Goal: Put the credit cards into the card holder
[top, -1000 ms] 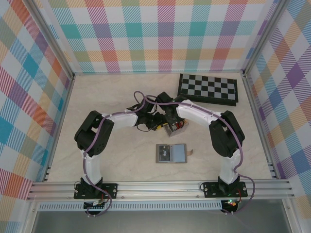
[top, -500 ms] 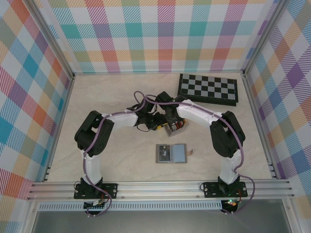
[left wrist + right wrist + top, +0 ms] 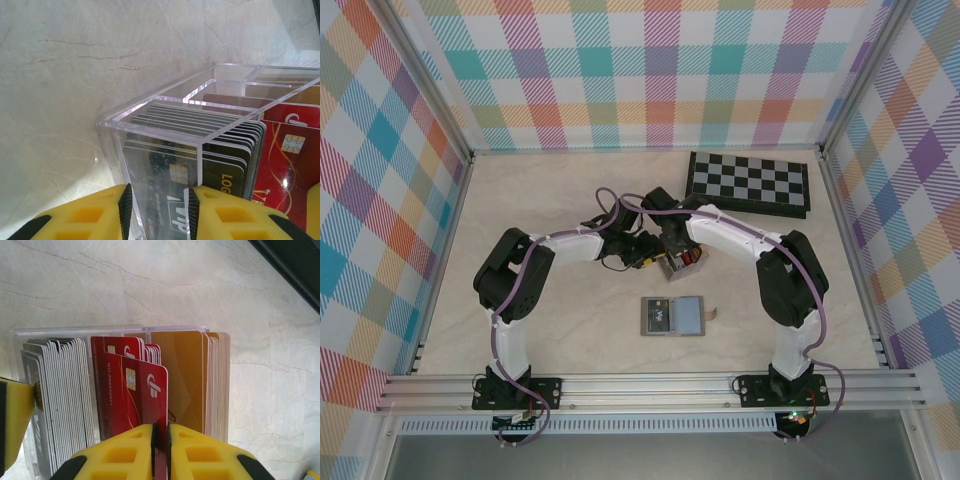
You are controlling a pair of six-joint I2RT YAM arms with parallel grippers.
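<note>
Right gripper closing on glossy red card (gold chip, white logo), left gripper clamped on clear rack

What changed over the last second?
The right arm swung slightly to the right in the top view. The right gripper is closing on a red card at the clear rack. Unchanged: left gripper clamped on the rack, card holder lying open, chessboard.
</note>
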